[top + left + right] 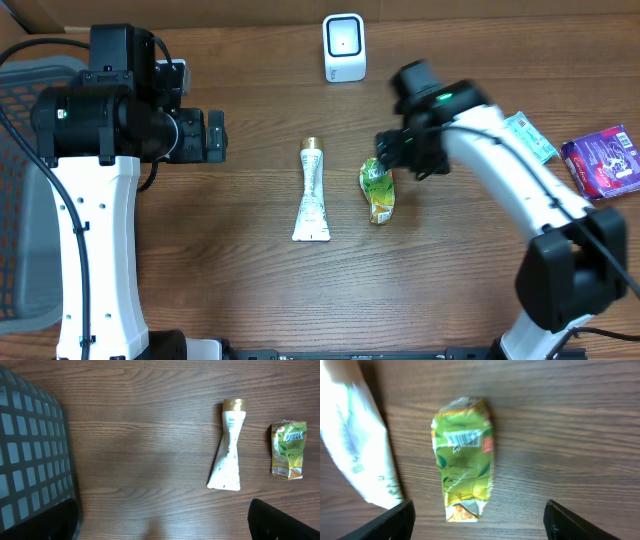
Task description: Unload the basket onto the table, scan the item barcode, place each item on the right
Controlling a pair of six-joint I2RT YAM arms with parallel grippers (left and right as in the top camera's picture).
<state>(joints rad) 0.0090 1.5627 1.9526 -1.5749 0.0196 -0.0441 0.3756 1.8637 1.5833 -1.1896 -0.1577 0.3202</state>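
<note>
A crumpled green-yellow packet point(378, 190) lies flat on the wooden table, and its barcode point(464, 439) faces up in the right wrist view. My right gripper point(390, 153) hovers over the packet's far end, open. Its dark fingers point(395, 520) stand wide on either side of the packet point(464, 460) without touching it. The white scanner point(344, 47) stands at the back centre. My left gripper point(215, 135) is open and holds nothing, well to the left of the items. Its view shows the packet point(288, 450) at far right.
A white tube with a gold cap point(312, 192) lies just left of the packet, also seen in the left wrist view point(227, 450). A grey mesh basket point(25, 200) fills the left edge. A purple packet point(603, 160) and a white-green sachet point(528, 135) lie at right.
</note>
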